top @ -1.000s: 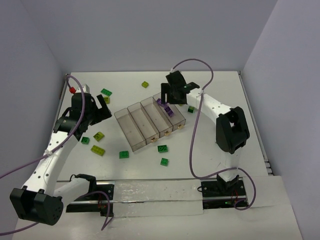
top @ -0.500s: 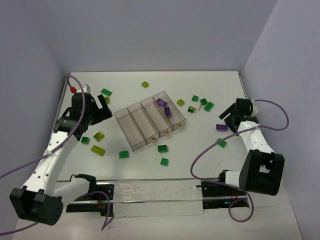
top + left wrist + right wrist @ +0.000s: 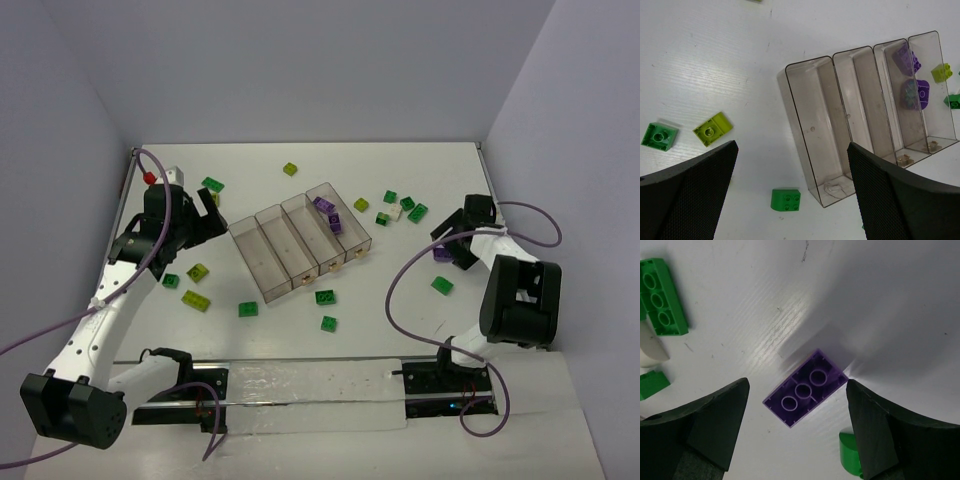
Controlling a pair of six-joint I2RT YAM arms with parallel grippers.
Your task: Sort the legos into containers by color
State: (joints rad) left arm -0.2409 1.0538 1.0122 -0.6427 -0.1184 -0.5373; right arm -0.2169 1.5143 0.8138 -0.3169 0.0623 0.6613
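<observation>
Right end effector [image 3: 797,390], spread wide, over purple lego [image 3: 806,394] lying underside up, long axis diagonal.

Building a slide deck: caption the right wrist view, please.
Open right gripper frames a loose purple lego on the white table, a green lego at upper left.

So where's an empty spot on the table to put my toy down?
Free: the far strip of table behind the tray, right of the yellow-green brick. Crowded: the green bricks right of the tray, and around the left end effector.
</observation>
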